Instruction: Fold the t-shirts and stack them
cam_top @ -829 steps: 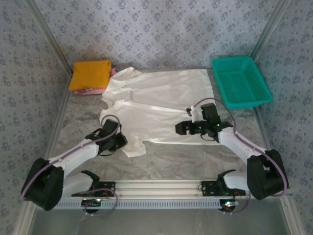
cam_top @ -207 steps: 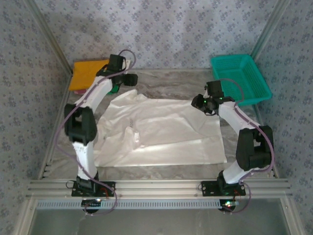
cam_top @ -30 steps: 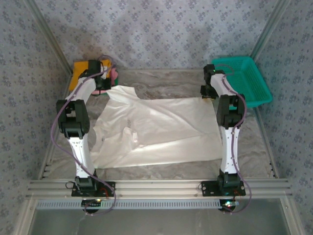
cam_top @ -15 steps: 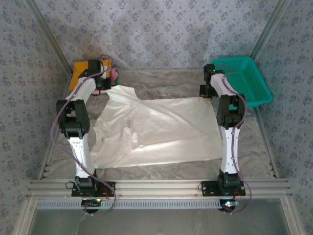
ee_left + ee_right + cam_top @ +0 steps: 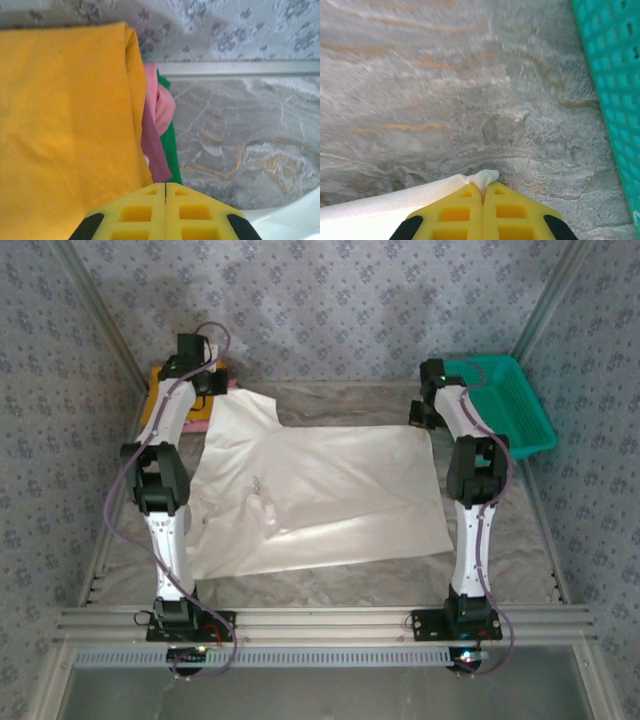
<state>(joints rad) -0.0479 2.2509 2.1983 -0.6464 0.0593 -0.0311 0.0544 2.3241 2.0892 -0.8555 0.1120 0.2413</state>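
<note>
L tool (image 5: 165,186) and R tool (image 5: 483,189), both clenched on far corners of white t-shirt (image 5: 330,490), just starting to haul it rearward across table (image 5: 350,405); cloth now flatter mid-table, so fold looks ready.

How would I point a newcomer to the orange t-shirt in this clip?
Go to the table's far left corner, past the spread white t-shirt, where the left end effector hangs over a folded pile. The orange t-shirt is its broad top layer; only narrow edges of a pink shirt and a green shirt show beside it.
</note>
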